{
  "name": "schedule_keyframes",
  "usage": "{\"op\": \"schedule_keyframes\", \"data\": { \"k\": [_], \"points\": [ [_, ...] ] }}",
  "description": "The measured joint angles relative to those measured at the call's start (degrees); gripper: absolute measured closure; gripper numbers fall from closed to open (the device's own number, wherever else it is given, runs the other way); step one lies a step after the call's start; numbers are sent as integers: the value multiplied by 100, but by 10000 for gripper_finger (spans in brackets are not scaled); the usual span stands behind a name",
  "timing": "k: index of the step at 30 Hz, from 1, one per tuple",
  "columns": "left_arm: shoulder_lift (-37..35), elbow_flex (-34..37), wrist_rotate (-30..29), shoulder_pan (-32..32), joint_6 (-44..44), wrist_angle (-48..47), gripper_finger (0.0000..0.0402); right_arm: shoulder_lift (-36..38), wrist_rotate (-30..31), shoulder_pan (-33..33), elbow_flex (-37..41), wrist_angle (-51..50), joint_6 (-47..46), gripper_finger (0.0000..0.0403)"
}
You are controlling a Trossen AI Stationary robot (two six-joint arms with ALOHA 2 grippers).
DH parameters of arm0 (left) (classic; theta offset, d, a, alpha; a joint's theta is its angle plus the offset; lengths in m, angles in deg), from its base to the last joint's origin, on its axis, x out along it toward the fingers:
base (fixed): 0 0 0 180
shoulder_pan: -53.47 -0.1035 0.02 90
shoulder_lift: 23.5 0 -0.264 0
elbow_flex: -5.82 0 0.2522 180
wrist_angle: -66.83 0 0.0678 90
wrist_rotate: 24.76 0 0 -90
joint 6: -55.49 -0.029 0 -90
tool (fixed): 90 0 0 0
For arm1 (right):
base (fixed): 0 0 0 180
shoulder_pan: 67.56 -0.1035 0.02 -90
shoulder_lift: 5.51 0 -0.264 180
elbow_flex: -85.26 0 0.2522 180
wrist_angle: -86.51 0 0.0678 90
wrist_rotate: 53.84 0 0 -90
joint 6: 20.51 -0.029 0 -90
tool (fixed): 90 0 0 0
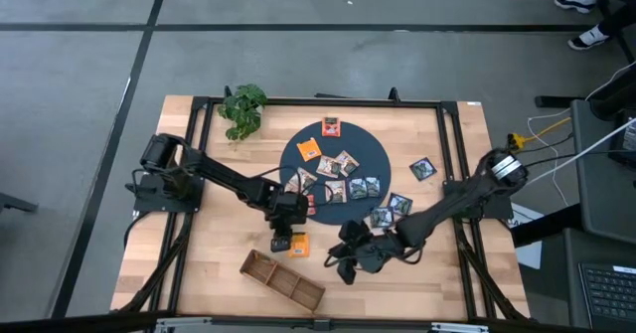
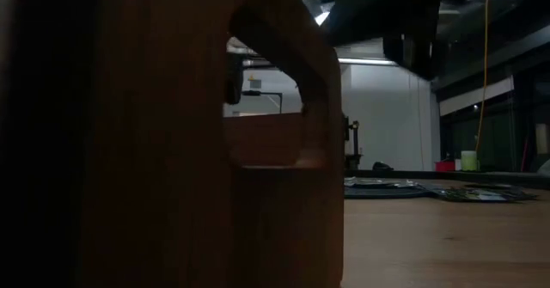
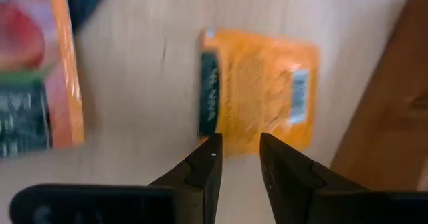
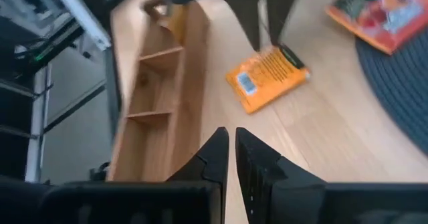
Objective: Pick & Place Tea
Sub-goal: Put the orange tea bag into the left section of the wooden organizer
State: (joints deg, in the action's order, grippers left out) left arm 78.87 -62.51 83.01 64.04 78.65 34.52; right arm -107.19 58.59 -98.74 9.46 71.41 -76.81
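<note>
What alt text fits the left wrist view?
An orange sachet lies flat on the wooden table, just beyond the left claw, whose fingers stand slightly apart. A brown tray edges one side.

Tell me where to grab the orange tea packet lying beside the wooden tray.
Pinch the orange packet by its near edge, coming from above with the left gripper. It lies flat on the table, so only a thin edge fits between the fingers.

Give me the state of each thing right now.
Left gripper: slightly open, over the orange sachet.
Orange sachet: flat on the table, beside the tray.
Tray: visible compartments empty.
Right gripper: nearly shut, holding nothing.
Mat: several sachets on it.
</note>
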Motion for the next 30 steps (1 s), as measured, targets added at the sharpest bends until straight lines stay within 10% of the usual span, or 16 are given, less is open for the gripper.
{"op": "schedule_keyframes", "data": {
  "k": [11, 30],
  "points": [
    [301, -25, -35, 107, 389, 139, 304, -533, -62, 129, 0, 262, -1277, 361],
    [330, -6, -858, 155, 2068, 706, 364, -664, -218, 295, 553, 464, -4215, 177]
  ]
}}
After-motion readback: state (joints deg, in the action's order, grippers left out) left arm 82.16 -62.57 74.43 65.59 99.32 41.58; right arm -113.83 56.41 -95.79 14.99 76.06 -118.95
